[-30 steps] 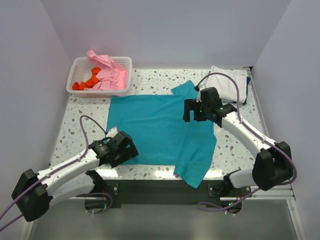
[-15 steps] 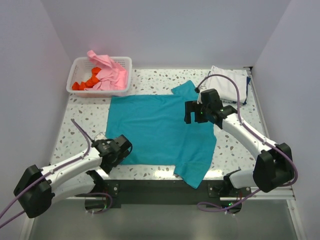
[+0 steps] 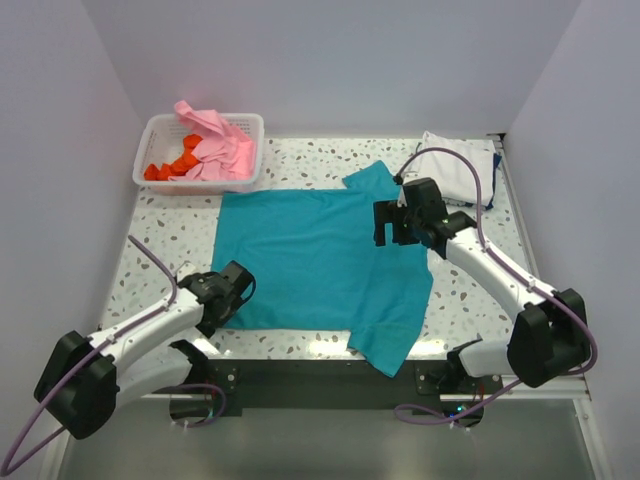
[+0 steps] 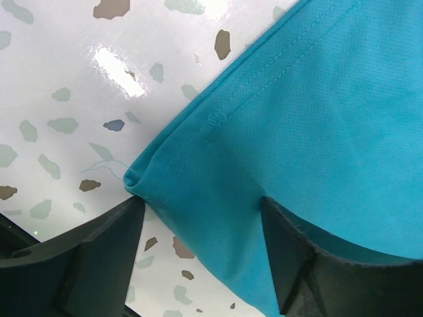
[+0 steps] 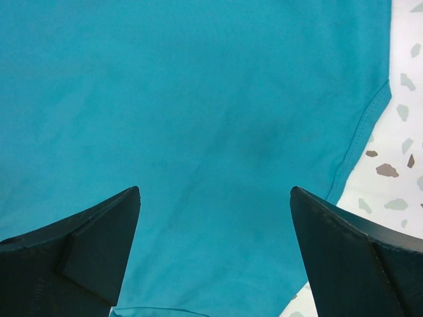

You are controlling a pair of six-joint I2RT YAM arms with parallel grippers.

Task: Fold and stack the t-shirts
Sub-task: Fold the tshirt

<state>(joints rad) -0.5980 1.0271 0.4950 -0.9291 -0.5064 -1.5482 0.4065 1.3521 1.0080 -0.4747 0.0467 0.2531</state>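
A teal t-shirt (image 3: 320, 260) lies spread flat on the speckled table (image 3: 150, 240). One sleeve reaches toward the back and another hangs over the front edge. My left gripper (image 3: 230, 292) is at the shirt's near-left hem corner. In the left wrist view its jaws (image 4: 198, 206) stand apart with that corner of teal cloth (image 4: 317, 119) between them. My right gripper (image 3: 384, 226) hovers open over the shirt's right side. In the right wrist view its wide-spread fingers (image 5: 215, 191) frame flat teal cloth (image 5: 198, 99) near a seam.
A white slatted basket (image 3: 160, 125) at the back left holds a pink shirt (image 3: 215, 145) and an orange-red one (image 3: 170, 165). A folded white shirt (image 3: 455, 170) lies at the back right on a dark blue one (image 3: 493, 195). Walls close in three sides.
My left gripper has slid left and down onto the shirt's near-left corner, and its jaws have narrowed around the cloth. My right gripper has drifted slightly right.
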